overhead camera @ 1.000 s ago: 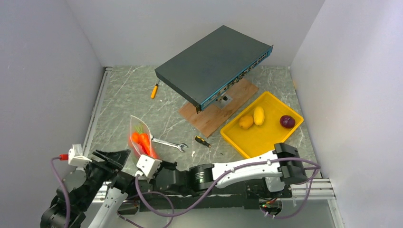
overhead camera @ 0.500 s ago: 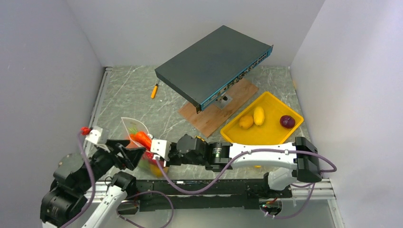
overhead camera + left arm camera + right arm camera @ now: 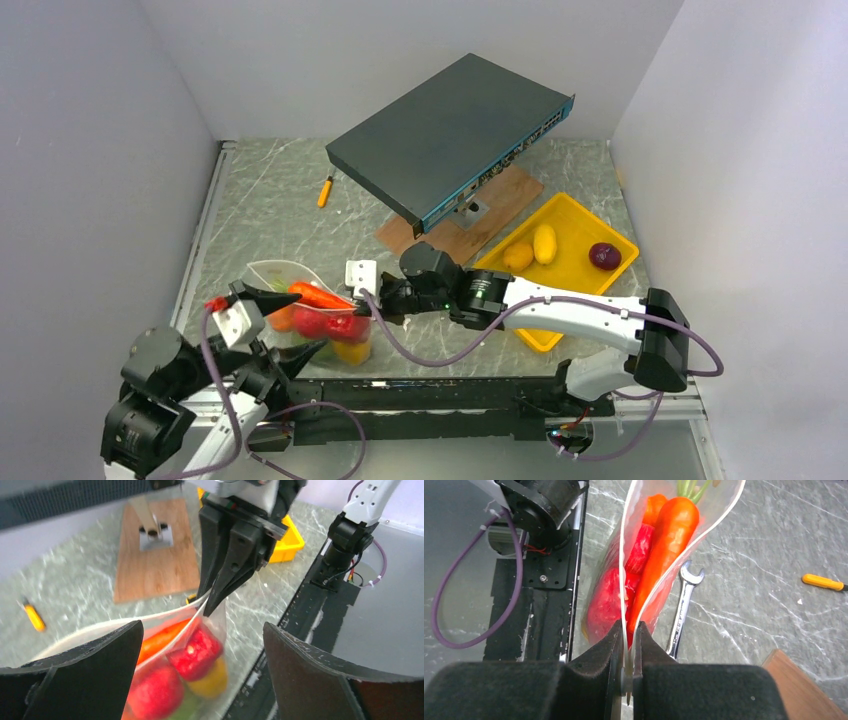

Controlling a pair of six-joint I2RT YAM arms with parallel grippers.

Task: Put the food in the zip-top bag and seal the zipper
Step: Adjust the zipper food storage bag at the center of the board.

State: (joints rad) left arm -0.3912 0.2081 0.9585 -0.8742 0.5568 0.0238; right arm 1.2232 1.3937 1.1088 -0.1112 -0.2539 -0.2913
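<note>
The zip-top bag (image 3: 312, 318) hangs clear and bulging near the table's front left. My right gripper (image 3: 372, 303) is shut on one end of its mouth. Inside lie food pieces: a carrot (image 3: 669, 540), red peppers (image 3: 610, 600) and something yellow (image 3: 215, 680). The zipper (image 3: 623, 565) gapes, its two strips meeting only at the right gripper (image 3: 628, 630). My left gripper (image 3: 200, 630) stands open, its wide fingers either side of the bag's upper part, the right one clear of the plastic. In the top view the left gripper (image 3: 284, 326) sits just left of the bag.
A yellow tray (image 3: 560, 288) at the right holds two yellow potatoes (image 3: 531, 250) and a purple onion (image 3: 604, 256). A dark network switch (image 3: 450, 135) rests tilted over a wooden board (image 3: 450, 250). A silver wrench (image 3: 681, 610) lies under the bag. A yellow-handled screwdriver (image 3: 325, 190) lies far left.
The right gripper carried the bag's mouth up and to the right, raising the bag off the table. The left gripper moved in toward the bag and opened wide.
</note>
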